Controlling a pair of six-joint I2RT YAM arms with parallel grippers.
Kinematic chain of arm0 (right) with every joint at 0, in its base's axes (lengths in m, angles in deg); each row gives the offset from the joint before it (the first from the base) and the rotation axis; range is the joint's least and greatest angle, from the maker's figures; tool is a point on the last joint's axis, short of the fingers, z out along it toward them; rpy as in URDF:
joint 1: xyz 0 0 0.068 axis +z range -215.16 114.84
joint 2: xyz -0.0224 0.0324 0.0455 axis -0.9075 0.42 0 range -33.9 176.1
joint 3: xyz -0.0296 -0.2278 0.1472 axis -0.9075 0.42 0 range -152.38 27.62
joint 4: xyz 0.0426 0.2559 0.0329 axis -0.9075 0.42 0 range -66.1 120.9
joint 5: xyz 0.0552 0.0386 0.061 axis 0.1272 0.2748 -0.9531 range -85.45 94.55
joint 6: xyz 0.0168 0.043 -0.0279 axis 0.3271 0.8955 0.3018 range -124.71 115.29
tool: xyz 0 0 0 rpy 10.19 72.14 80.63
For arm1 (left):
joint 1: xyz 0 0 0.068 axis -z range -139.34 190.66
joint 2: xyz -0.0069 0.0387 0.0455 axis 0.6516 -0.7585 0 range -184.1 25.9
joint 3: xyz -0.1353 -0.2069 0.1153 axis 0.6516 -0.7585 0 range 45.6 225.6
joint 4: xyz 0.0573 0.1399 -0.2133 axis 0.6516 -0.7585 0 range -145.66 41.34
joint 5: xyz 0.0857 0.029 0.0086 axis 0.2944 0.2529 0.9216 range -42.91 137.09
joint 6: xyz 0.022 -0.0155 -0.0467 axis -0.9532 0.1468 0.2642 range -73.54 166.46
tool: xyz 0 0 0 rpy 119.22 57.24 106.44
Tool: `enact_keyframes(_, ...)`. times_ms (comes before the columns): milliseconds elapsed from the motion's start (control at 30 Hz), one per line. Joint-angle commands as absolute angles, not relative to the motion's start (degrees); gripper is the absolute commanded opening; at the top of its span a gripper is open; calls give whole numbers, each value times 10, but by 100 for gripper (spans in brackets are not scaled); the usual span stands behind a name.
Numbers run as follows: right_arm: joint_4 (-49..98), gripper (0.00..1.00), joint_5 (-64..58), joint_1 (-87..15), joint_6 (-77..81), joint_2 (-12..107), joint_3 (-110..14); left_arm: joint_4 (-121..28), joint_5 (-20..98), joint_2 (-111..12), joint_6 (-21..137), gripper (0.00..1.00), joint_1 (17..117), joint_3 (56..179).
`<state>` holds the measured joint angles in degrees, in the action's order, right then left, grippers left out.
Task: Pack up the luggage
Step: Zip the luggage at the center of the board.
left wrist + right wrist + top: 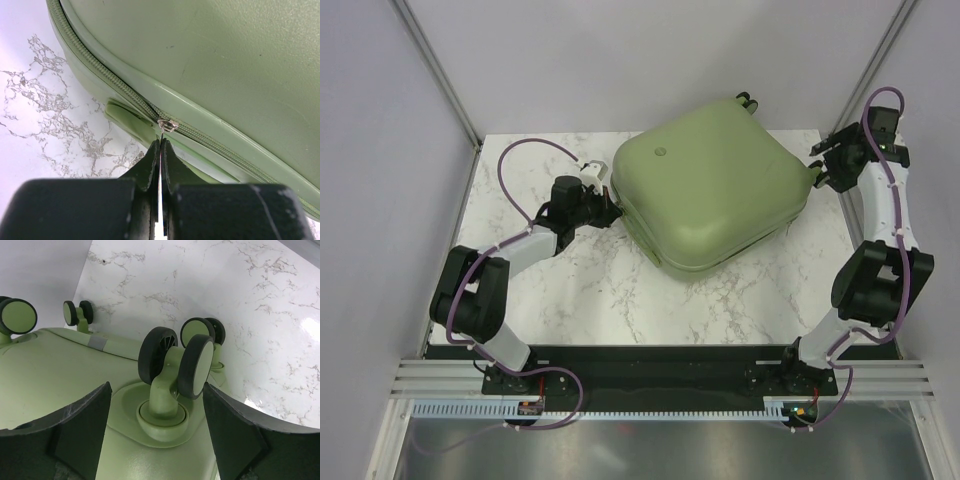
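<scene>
Zipper pull (161, 134) mostly inside left hand (160, 145)

White grey-veined marble table (620, 290) beneath left gripper (611, 213) and right gripper (817, 168). Pale grey walls (380, 120) outward of each gripper. Slanted metal posts (437, 70) beyond them. Black base strip (660, 360), slotted white cable duct (660, 408) well behind both.

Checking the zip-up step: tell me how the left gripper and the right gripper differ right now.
The left gripper is shut on the zipper pull; the right gripper is open astride a caster wheel. The left is at the zipper seam, the right at the wheeled end. Both are at the same sage-green suitcase.
</scene>
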<state>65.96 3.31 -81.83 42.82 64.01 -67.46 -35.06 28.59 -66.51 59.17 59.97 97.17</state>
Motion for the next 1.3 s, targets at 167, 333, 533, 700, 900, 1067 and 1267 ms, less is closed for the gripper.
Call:
enact_keyframes(167,655,81,42,-802,406,690,-691,-412,335,-655,589,2,582,953)
enact_keyframes(333,659,77,63,-789,393,709,-693,-411,337,-654,590,2,582,953)
enact_keyframes(533,661,53,100,-787,370,706,-682,-412,342,-648,589,2,582,950)
enact_keyframes(700,661,0,129,-787,354,702,-683,-412,350,-645,586,2,582,955)
enact_keyframes(900,647,0,158,-787,286,689,-681,-426,398,-661,562,2,575,981)
enact_keyframes(1067,646,0,176,-799,268,683,-680,-431,445,-668,562,2,557,999)
enact_keyframes(1267,642,0,182,-805,258,683,-675,-425,466,-687,563,2,542,1034)
